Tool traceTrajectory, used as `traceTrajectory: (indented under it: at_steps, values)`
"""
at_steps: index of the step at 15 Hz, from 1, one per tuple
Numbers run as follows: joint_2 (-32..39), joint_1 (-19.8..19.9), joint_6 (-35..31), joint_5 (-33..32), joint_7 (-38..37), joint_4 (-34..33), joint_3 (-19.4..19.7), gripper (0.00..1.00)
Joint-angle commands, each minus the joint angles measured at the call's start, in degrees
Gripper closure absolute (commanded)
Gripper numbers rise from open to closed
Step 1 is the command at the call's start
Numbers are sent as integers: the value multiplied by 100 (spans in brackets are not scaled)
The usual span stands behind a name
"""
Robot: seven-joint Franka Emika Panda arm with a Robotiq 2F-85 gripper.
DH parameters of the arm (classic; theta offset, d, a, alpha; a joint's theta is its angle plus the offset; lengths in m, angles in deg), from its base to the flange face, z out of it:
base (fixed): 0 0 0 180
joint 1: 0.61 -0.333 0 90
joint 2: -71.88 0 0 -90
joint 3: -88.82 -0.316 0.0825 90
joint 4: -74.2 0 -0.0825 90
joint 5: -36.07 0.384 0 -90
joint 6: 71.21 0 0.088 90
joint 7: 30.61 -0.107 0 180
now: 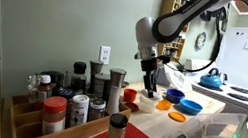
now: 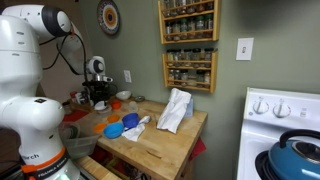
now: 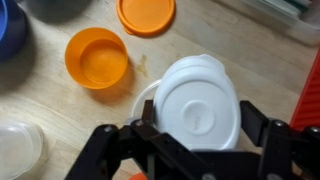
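Wrist view, claw [image 3: 195,122], base cropped, astride white cup [image 3: 200,100]; contact unclear

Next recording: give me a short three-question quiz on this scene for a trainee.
1. True or false: in the wrist view the fingers are shut tight with nothing between them.
2. What sits between them? A) white round container B) blue kettle C) spice jar
3. Fill in: the open cup beside it on the wooden top is coloured ___.
Key: 1 false; 2 A; 3 orange.
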Motion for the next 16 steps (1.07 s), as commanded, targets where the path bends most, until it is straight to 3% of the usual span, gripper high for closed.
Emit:
traceTrajectory:
  at_steps: [1, 16]
  values:
    - [190, -9, 50, -150, 56, -146, 44, 24]
    - [101, -1, 92, -238, 5, -131, 107, 23]
